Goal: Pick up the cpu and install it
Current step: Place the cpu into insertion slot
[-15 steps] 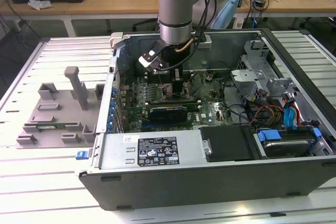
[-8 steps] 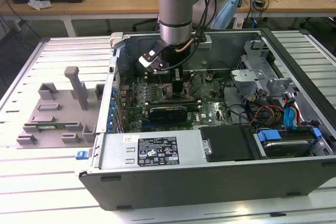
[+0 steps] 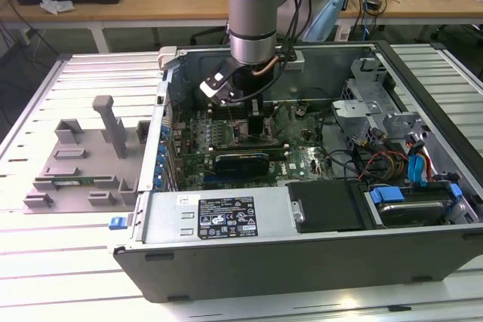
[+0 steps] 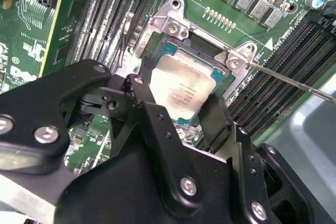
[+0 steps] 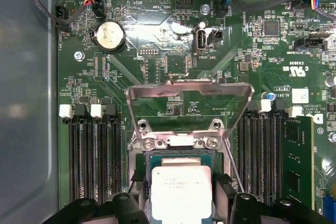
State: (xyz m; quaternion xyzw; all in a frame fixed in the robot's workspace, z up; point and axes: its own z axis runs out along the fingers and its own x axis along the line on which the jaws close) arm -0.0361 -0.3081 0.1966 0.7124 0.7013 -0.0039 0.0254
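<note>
Grip check: our end effector is clenched on the cpu by opposite edges, keeping it flat over the open socket, with the load plate raised clear. It may be touching down; we can't quite tell.

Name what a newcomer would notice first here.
The silver cpu, pinched between the black jaws at the open motherboard socket, grabs the eye first. The socket's metal load plate is swung open next to it. In the exterior view, the robot arm reaches down into the open computer case.
</note>
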